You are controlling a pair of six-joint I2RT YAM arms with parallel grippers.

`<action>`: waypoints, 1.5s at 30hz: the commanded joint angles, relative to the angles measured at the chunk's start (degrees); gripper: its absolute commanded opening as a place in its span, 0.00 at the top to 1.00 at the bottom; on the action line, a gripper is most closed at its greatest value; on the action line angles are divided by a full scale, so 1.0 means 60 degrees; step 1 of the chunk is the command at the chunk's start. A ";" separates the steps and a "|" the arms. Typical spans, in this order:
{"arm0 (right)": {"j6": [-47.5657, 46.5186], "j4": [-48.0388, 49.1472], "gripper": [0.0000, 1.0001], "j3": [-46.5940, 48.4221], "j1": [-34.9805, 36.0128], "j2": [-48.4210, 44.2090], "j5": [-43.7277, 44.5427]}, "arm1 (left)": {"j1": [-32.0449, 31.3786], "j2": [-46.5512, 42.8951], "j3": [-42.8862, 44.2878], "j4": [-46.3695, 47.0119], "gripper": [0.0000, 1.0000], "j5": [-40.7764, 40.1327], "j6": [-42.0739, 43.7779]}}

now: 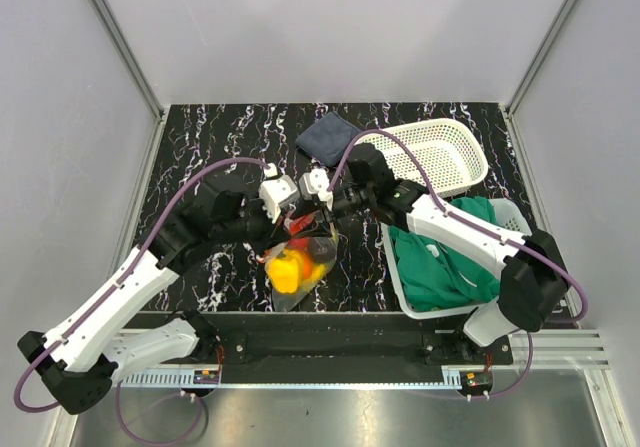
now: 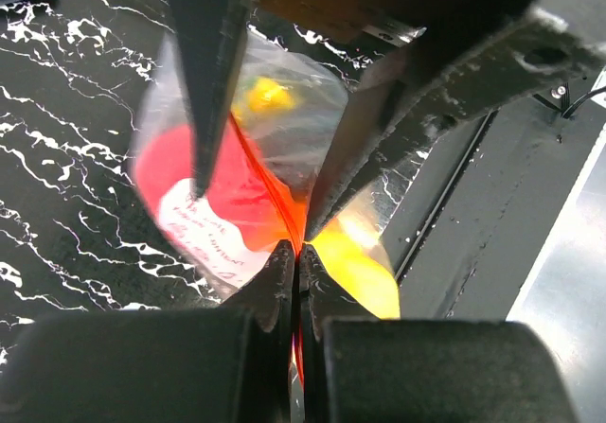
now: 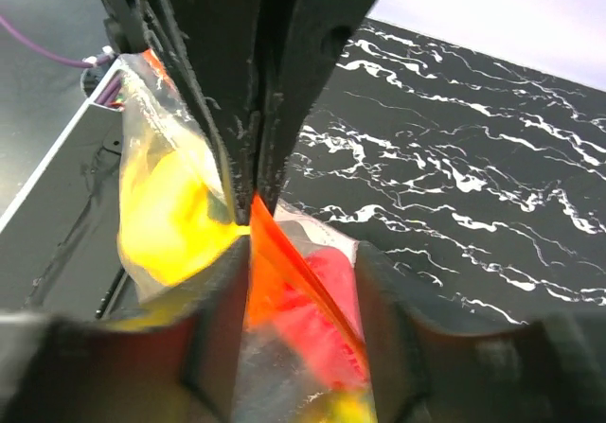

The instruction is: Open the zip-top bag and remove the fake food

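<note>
Left gripper (image 2: 295, 260) clamped on the zip-top bag (image 1: 285, 295) at its red strip, near centre of table (image 1: 200, 137). Right gripper (image 3: 301, 264) jaws apart, straddling the bag (contact unclear). Fake food (image 1: 288, 267) inside: blurred yellow and red, other pieces indistinct.

Black, white-veined marble table (image 1: 200, 127), boxed in left, right and far by plain pale grey walls (image 1: 330, 27); aluminium posts (image 1: 120, 42) at far corners; slotted rail (image 1: 330, 375) along near edge.

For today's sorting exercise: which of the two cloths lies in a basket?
The green cloth, in the near basket; the blue cloth lies on the table.
</note>
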 commanded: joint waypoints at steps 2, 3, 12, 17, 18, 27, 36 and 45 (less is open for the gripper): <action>-0.0018 -0.0003 0.78 -0.0043 0.0085 -0.0052 -0.0073 | -0.0023 -0.0104 0.0621 0.0383 1.00 0.0293 0.0160; 0.0011 0.0011 0.90 -0.0058 0.0085 -0.0067 -0.0029 | -0.0023 -0.0118 0.0592 0.0383 1.00 0.0206 0.0015; -0.0048 0.0186 1.00 -0.0863 0.0085 -0.0711 0.1010 | -0.0023 -0.1974 0.0388 0.0764 0.16 -0.3001 -0.2080; 0.2569 0.1338 1.00 -0.0849 0.0085 -0.0975 0.2004 | -0.0023 -0.3164 -0.0300 0.1057 0.11 -0.4248 -0.3585; 0.3039 0.1489 1.00 -0.0864 0.0085 -0.1019 0.2123 | -0.0023 -0.3325 -0.0679 0.1188 0.10 -0.4277 -0.3822; 0.7320 0.3922 1.00 -0.1815 0.0085 -0.1501 0.3559 | -0.0023 -0.4367 -0.2103 0.2169 0.10 -0.4161 -0.5069; 0.7949 0.4201 1.00 -0.2021 0.0085 -0.1781 0.3765 | -0.0023 -0.4045 -0.2688 0.2872 0.32 -0.4161 -0.5626; 0.8229 0.4216 1.00 -0.2255 0.0085 -0.2249 0.3502 | 0.0050 -0.3854 -0.3304 0.4087 0.53 -0.4249 -0.5451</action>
